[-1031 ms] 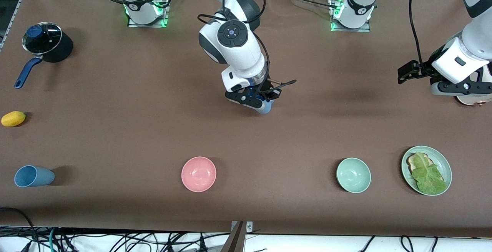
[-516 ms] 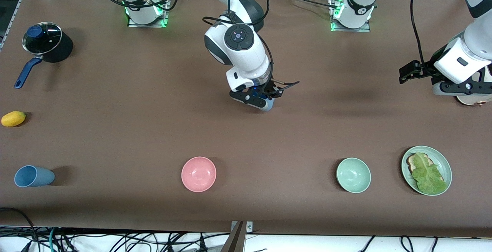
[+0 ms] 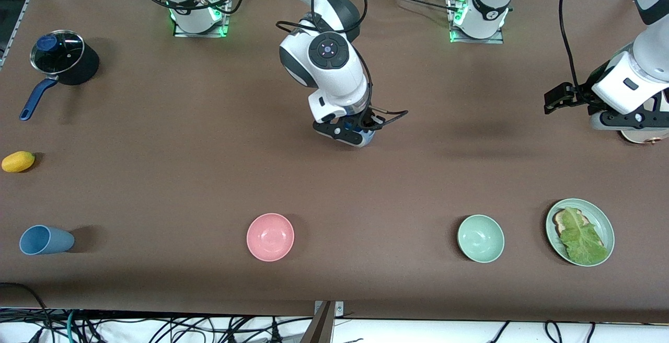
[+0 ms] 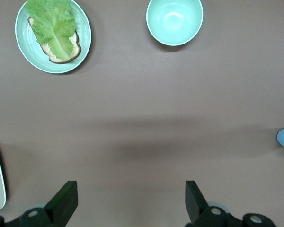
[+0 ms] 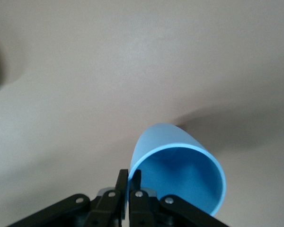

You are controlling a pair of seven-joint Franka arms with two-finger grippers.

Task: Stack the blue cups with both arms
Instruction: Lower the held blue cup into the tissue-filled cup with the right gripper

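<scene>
My right gripper is shut on the rim of the sky blue cup, well above the middle of the table. In the right wrist view one finger is inside the cup and one outside, and the gripper pinches the wall. The greyish blue cup lies on its side at the right arm's end of the table, near the front camera. My left gripper waits over the left arm's end, open and empty.
A pink bowl, a pale green bowl and a green plate with bread and lettuce stand along the near edge. A lidded pot and a yellow fruit are at the right arm's end. A pale object lies under the left hand.
My right gripper has carried the sky blue cup a little toward the left arm's end and toward the bases. The left arm has barely shifted.
</scene>
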